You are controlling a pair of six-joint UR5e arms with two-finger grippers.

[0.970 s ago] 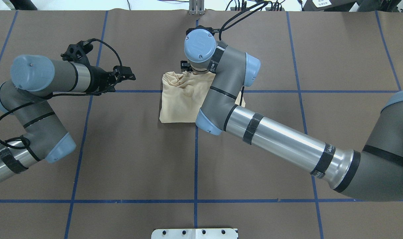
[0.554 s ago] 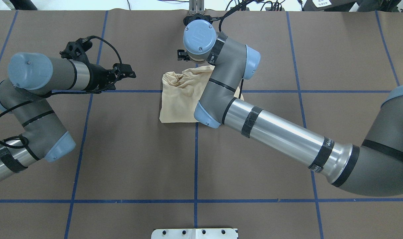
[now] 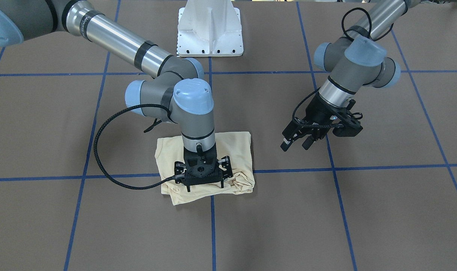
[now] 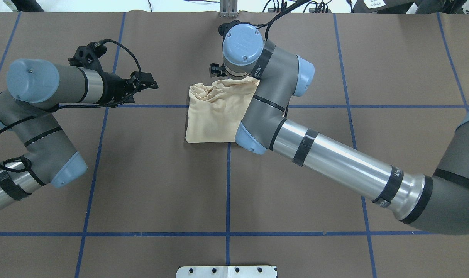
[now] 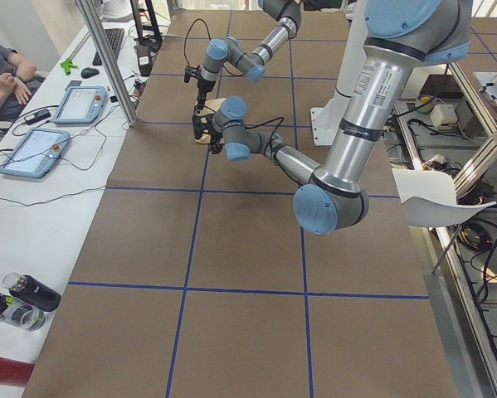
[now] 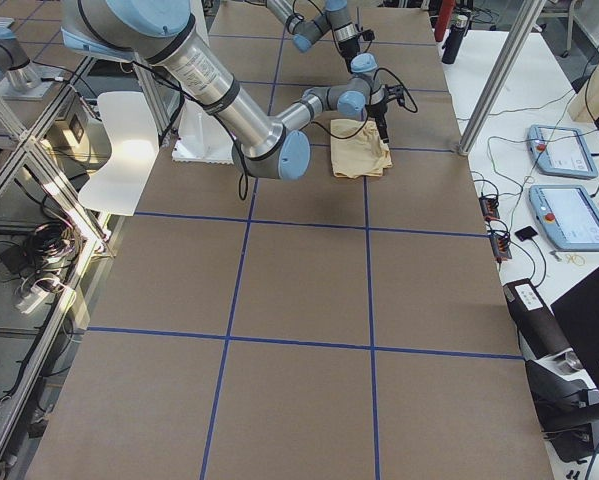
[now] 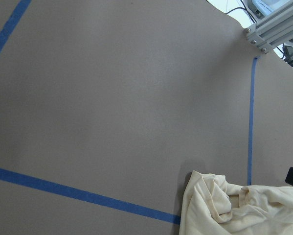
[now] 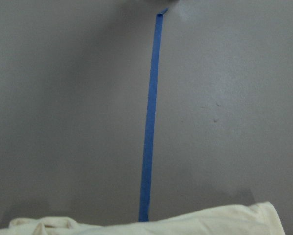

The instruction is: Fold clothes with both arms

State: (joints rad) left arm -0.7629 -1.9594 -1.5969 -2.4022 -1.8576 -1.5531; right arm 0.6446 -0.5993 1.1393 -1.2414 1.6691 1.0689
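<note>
The cream-yellow shirt (image 4: 213,116) lies folded into a small bundle at the table's middle, rumpled at its far left corner. It also shows in the front view (image 3: 237,148) and at the lower edges of the left wrist view (image 7: 234,208) and the right wrist view (image 8: 185,223). My right gripper (image 3: 205,187) hangs above the shirt's far edge, pointing down, with its fingers spread and nothing between them. In the overhead view the wrist hides it. My left gripper (image 4: 152,85) is open and empty, raised off the table to the left of the shirt, and also shows in the front view (image 3: 296,146).
The brown table cover (image 4: 161,185) carries a grid of blue tape lines. The white pedestal base (image 3: 210,28) stands at the robot's side. An aluminium post (image 4: 228,9) stands at the far edge. Tablets (image 5: 41,149) and a seated person (image 5: 3,79) are beyond it.
My right wrist has risen off the shirt's far edge and shifted slightly right, and the fabric stayed on the table. My left arm has barely moved.
</note>
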